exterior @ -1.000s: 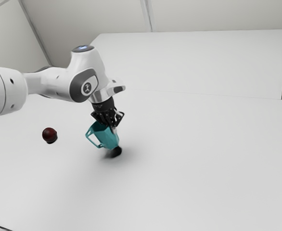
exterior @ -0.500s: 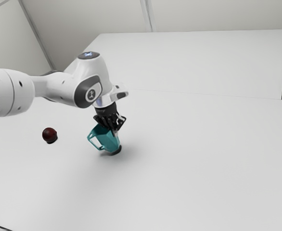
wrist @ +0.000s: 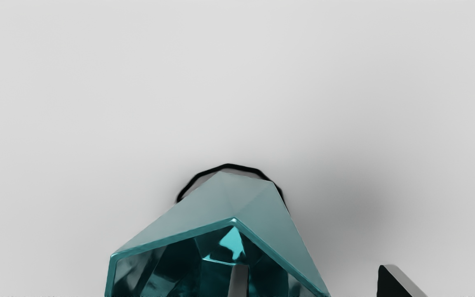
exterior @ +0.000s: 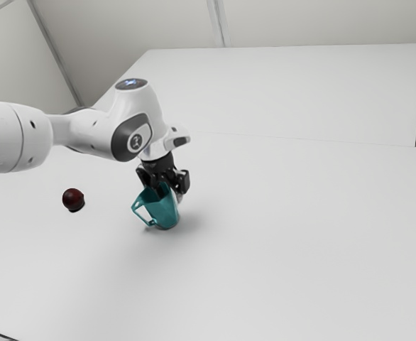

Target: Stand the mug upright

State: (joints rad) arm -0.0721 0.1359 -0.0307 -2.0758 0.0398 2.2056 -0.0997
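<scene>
Side camera stands back; wrist camera faces down, close; mug shared.

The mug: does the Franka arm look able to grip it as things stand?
Probably yes: the fingers are open, one at the mouth of the mug, the other outside, its wall free between them.

Compared with the earlier pictures, the mug is coming down onto the table and leaning less, nearer upright. The gripper is sitting lower and releasing it, its fingers spreading apart, one inside the mug, one outside.
</scene>
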